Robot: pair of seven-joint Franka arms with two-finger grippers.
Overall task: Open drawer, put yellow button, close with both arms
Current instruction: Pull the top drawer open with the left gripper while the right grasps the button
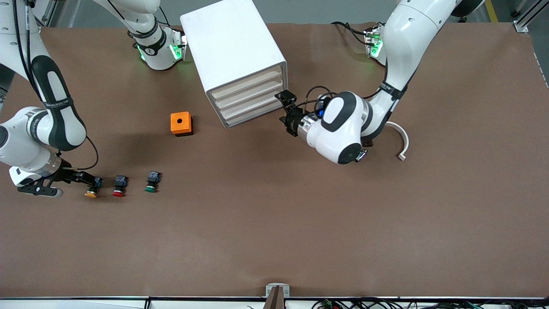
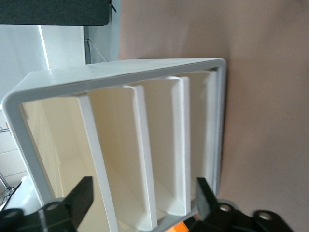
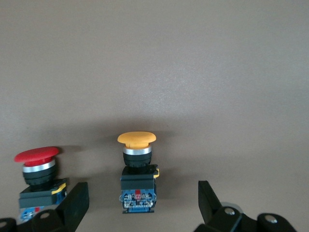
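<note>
While the left gripper (image 1: 286, 112) hangs spread at the cabinet's (image 1: 233, 51) front corner, the drawer (image 1: 248, 85) sits closed. Right gripper (image 1: 88, 182), fingers spread, straddles the yellow button (image 1: 91, 192) on open worktop (image 1: 300, 223).

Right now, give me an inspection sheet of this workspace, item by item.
Surface: brown table, flat, no spills seen.
Job's things: cabinet near the robots' bases; top drawer not pulled out. Yellow button lies on the table toward the right arm's end, beside the red button.
Clutter: green button, orange box, curved white piece.
Grippers: left pincer at the drawer fronts, fingers apart, holding nothing. Right pincer open, straddling the yellow button, not yet gripping.
Cables: black leads along both wrists; wire bundles along the table edge nearest the front camera.
Surroundings: grey floor and metal framing at the edges.
</note>
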